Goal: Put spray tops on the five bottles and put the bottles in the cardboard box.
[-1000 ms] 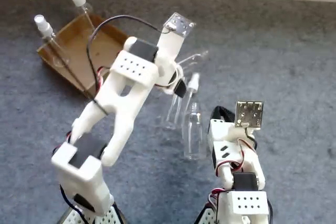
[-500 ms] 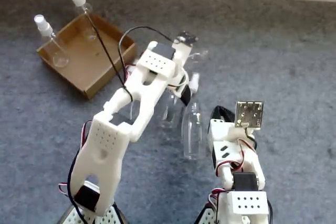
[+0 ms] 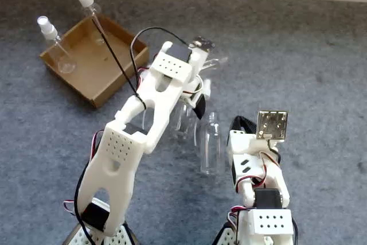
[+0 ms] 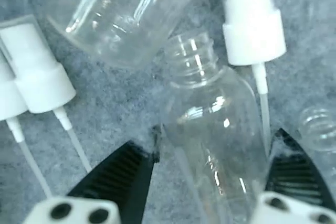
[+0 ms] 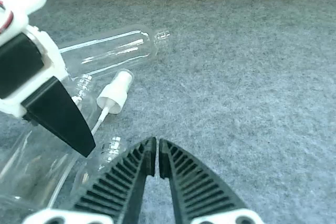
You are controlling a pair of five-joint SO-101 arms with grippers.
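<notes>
In the left wrist view my left gripper (image 4: 215, 145) is open and straddles a clear uncapped bottle (image 4: 218, 124) lying on the carpet, one finger on each side of it. Loose white spray tops (image 4: 252, 19) (image 4: 39, 74) lie beside it, along with another clear bottle (image 4: 131, 19). From above, the left gripper (image 3: 195, 93) hangs over the bottle cluster, with one bottle (image 3: 209, 142) lying nearer the arm bases. My right gripper (image 5: 157, 153) is shut and empty, low over the carpet, short of a spray top (image 5: 115, 95) and a long bottle (image 5: 113, 51).
The cardboard box (image 3: 123, 81) sits at the far left with two capped bottles (image 3: 51, 35) (image 3: 86, 1) standing in it. Grey carpet to the right of the arms is bare. The left arm's black finger (image 5: 58, 114) stands close to the right gripper.
The left arm has come down over the bottle cluster around the uncapped bottle. The right arm has stayed still.
</notes>
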